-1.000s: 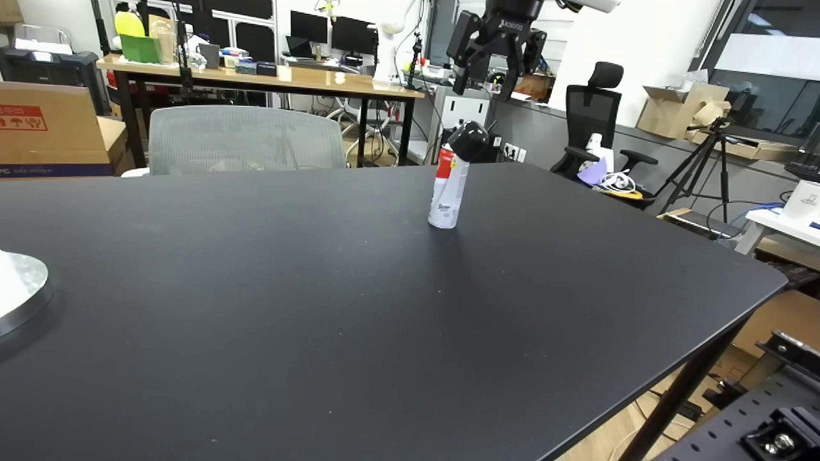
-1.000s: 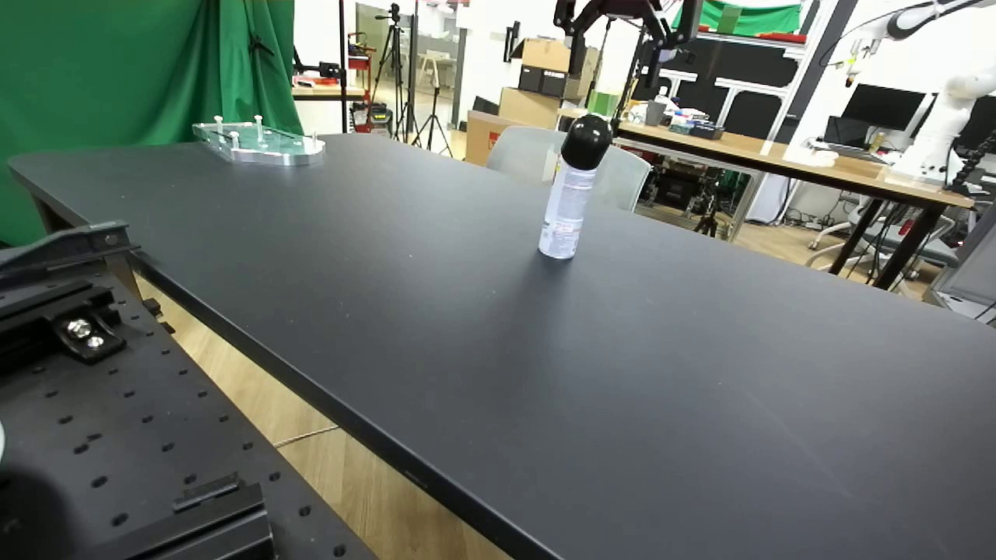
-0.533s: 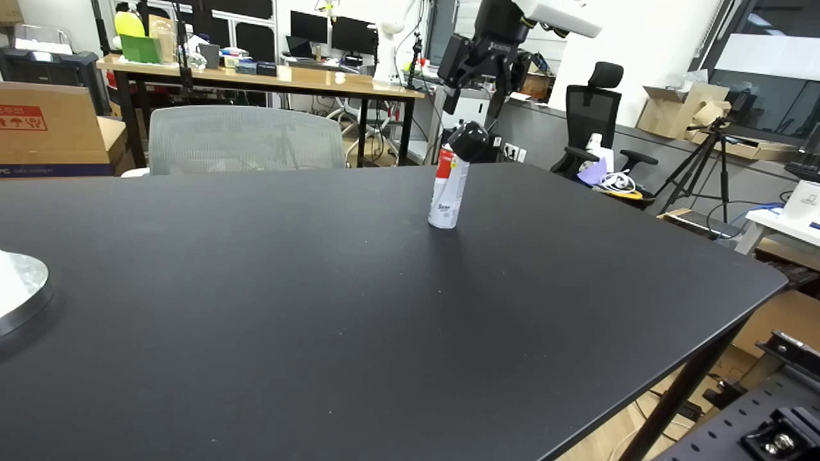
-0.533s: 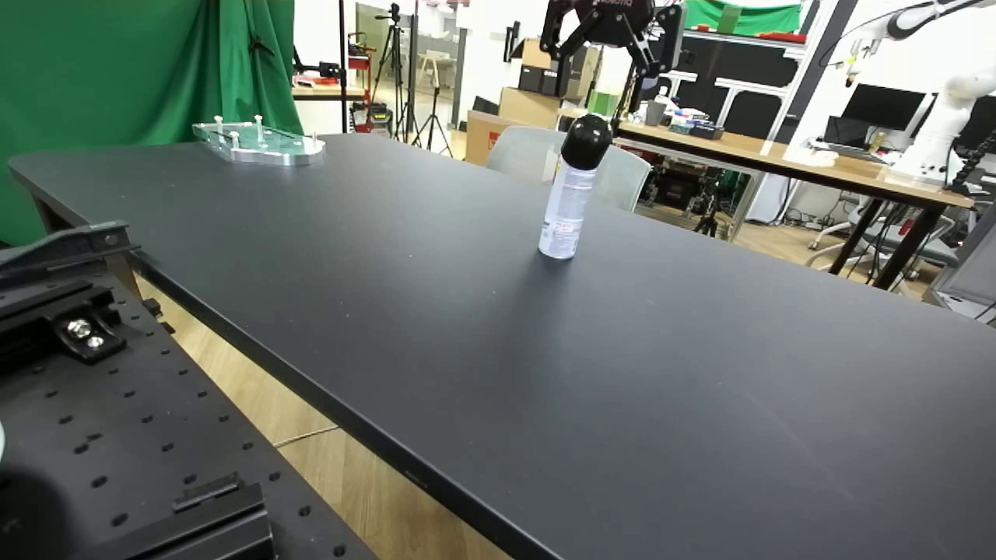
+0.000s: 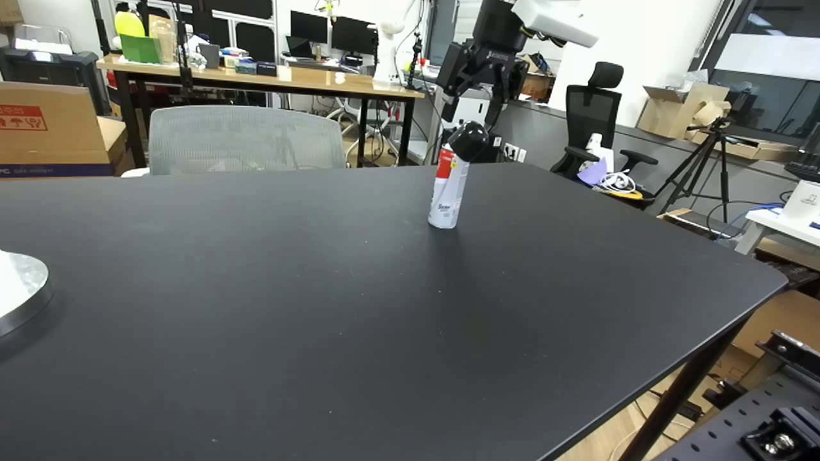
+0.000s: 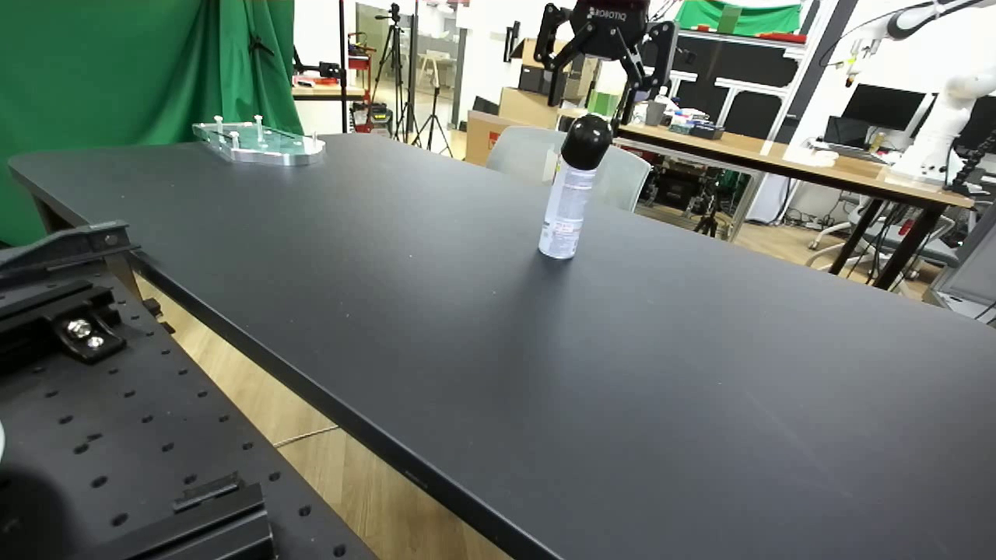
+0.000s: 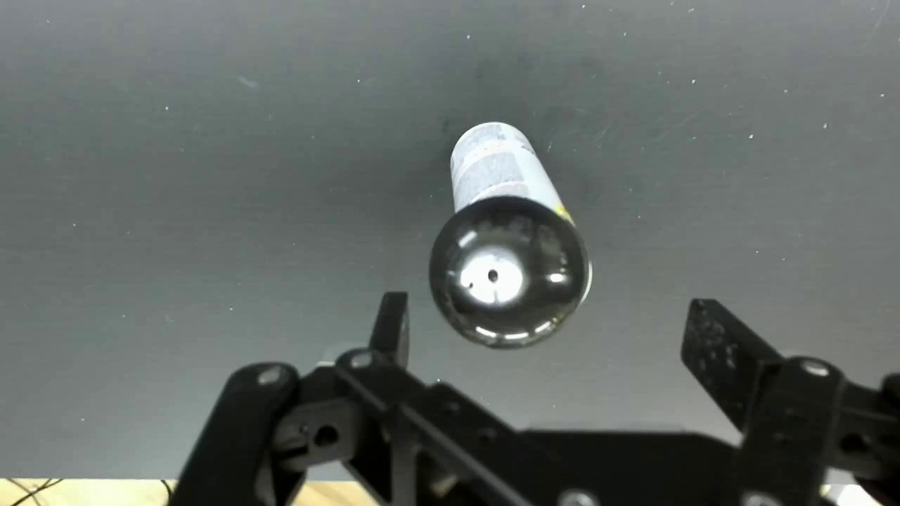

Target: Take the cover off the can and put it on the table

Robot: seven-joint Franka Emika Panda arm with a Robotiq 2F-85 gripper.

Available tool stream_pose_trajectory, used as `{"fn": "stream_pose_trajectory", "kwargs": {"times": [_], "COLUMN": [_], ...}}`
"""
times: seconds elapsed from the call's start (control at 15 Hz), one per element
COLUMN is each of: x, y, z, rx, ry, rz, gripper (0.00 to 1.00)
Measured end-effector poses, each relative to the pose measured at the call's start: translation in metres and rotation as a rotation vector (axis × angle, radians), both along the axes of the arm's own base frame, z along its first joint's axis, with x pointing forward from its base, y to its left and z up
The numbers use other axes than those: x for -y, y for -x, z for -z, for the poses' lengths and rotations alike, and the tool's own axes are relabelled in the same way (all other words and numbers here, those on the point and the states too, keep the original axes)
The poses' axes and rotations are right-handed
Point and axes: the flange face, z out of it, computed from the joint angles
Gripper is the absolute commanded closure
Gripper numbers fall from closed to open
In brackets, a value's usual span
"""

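Observation:
The can [image 5: 448,195] stands upright on the black table [image 5: 288,288], with a white body and a red marking. The glossy black round cover [image 5: 469,141] sits on its top. In an exterior view the can [image 6: 567,210] and cover [image 6: 587,142] also show. My gripper [image 5: 470,119] is open and empty, pointing down just above the cover; it also shows in an exterior view [image 6: 588,107]. In the wrist view the cover [image 7: 508,274] hides part of the can [image 7: 492,165]. It lies ahead of the open gripper [image 7: 548,322], nearer the left finger, touching neither.
A clear plate with white posts [image 6: 261,146] lies at the table's far end in an exterior view. A silver-rimmed object [image 5: 25,301] sits at the left edge of an exterior view. A grey chair [image 5: 246,141] stands behind the table. A perforated metal base [image 6: 156,424] borders it.
My gripper has come down toward the cover, shifting left in both exterior views, and stayed open. The can and cover have not moved.

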Motion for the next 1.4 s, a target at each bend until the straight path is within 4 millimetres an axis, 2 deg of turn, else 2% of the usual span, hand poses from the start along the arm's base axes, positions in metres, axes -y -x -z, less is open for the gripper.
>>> {"fn": "stream_pose_trajectory", "kwargs": {"times": [0.27, 0.4, 0.67, 0.8, 1.13, 1.4], "x": [0.007, 0.008, 0.008, 0.007, 0.006, 0.004], "y": [0.002, 0.003, 0.003, 0.003, 0.000, 0.001], "z": [0.002, 0.004, 0.010, 0.014, 0.009, -0.005], "rx": [-0.006, -0.011, -0.020, -0.023, -0.004, 0.010], "ry": [0.000, 0.000, -0.002, -0.007, -0.033, -0.055], "rz": [0.000, 0.001, -0.001, -0.004, -0.010, -0.013], "gripper": [0.00, 0.26, 0.55, 0.67, 0.67, 0.67]}}
